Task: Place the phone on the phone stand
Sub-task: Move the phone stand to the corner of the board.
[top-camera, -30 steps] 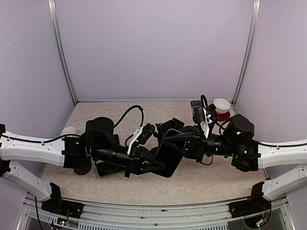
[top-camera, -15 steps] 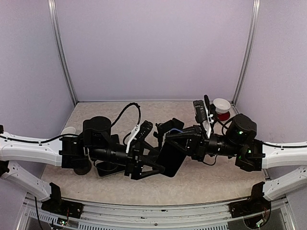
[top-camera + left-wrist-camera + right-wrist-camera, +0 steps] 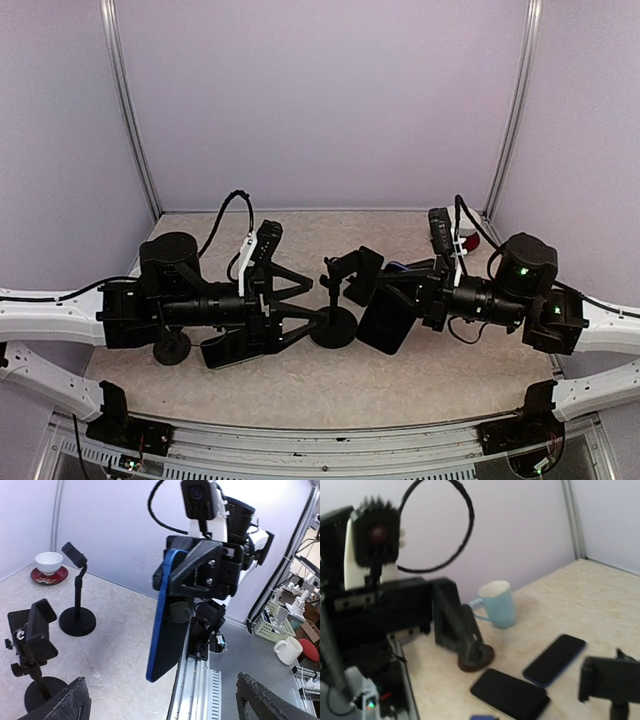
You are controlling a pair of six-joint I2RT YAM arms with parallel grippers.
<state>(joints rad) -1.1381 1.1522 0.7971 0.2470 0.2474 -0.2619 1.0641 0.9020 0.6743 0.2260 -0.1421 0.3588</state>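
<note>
My right gripper (image 3: 407, 300) is shut on the top of a dark phone (image 3: 384, 320) with a blue edge, holding it upright above the table. In the left wrist view the phone (image 3: 166, 630) hangs edge-on from those jaws. A black phone stand (image 3: 347, 272) with a clamp head rises just left of it, and the stand (image 3: 34, 641) shows at the left of that view. My left gripper (image 3: 308, 308) is open and empty, its fingers (image 3: 70, 704) wide apart, left of the stand's round base (image 3: 333, 328). The right wrist view shows only a blue sliver of the phone (image 3: 482, 717).
Two more dark phones (image 3: 555, 659) (image 3: 510, 694) lie flat on the table near a light blue mug (image 3: 497, 604) and another stand's base (image 3: 476, 657). A further stand (image 3: 76, 600) and a white bowl on a red saucer (image 3: 48, 562) sit at the back right.
My left gripper let go of the phone, opened wide and pulled back to the left. My right gripper shut on the phone and carried it a little to the right.
</note>
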